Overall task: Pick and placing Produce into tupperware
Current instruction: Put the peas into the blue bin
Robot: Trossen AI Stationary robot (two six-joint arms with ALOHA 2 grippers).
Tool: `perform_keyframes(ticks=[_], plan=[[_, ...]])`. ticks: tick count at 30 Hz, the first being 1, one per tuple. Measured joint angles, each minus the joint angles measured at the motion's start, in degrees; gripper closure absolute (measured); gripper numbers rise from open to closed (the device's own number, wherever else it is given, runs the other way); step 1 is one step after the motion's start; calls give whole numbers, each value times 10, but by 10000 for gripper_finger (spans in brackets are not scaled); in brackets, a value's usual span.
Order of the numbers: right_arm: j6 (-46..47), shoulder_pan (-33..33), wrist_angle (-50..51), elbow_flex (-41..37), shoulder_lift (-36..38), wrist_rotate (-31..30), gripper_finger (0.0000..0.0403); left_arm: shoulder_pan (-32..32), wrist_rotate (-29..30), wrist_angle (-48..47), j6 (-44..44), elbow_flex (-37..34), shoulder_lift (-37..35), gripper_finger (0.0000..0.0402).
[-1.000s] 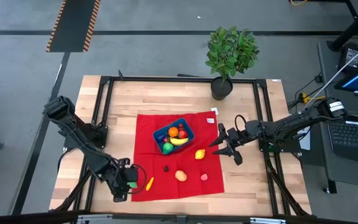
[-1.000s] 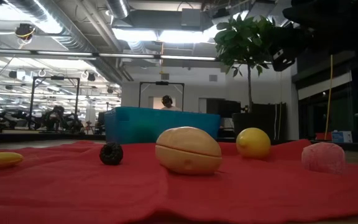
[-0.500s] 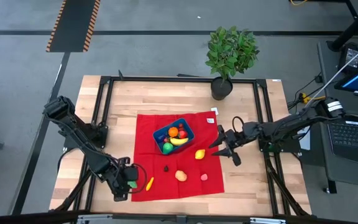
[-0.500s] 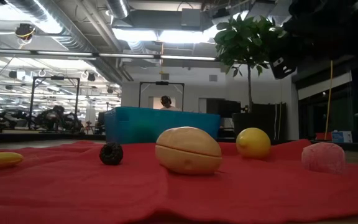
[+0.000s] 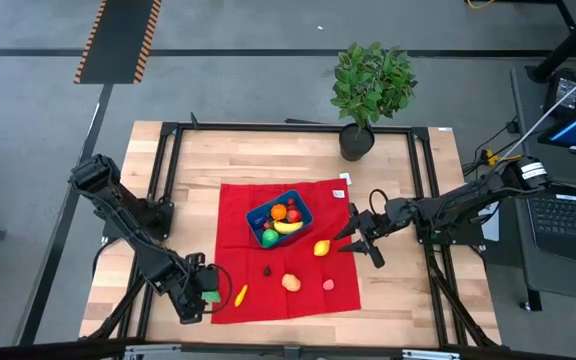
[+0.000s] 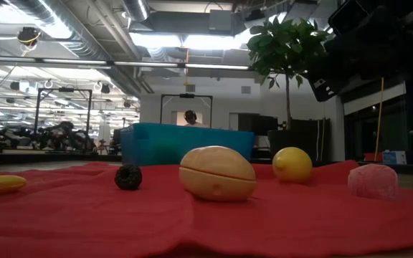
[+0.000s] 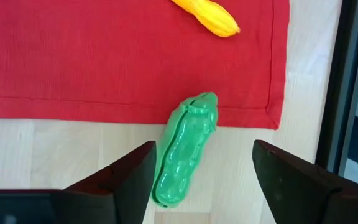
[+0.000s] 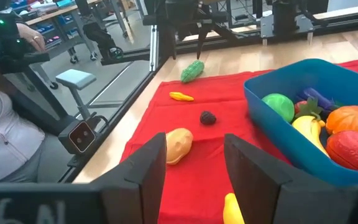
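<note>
A pale wooden bench [image 5: 193,190] carries a big red cloth [image 5: 238,210], and on the cloth sits the blue rounded plastic tupperware [image 5: 301,214], already holding several toy fruits. The job looks partly done: a lemon, a tan potato, a pink piece, a dark berry, a yellow-orange pepper and a glossy green toy pea pod [image 7: 184,151] are still loose. The left pincer [image 7: 201,171] stands released astride the pod, which lies half off the cloth's edge, its long axis running obliquely between the fingers. The right pincer [image 5: 360,232] hovers parted beside the tupperware, empty.
</note>
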State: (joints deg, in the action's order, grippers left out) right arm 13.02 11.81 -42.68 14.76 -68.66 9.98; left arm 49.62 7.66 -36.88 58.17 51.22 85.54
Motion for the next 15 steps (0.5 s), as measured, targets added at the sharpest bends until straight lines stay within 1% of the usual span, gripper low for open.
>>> perform_keyframes(ticks=[6, 11, 15], plan=[[0, 0, 0, 0, 0, 0, 240, 0, 28, 1, 2, -2, 0, 148], [0, 0, 0, 0, 0, 0, 240, 0, 33, 1, 4, -12, 0, 149], [0, 0, 0, 0, 0, 0, 240, 0, 33, 1, 29, -30, 0, 149]])
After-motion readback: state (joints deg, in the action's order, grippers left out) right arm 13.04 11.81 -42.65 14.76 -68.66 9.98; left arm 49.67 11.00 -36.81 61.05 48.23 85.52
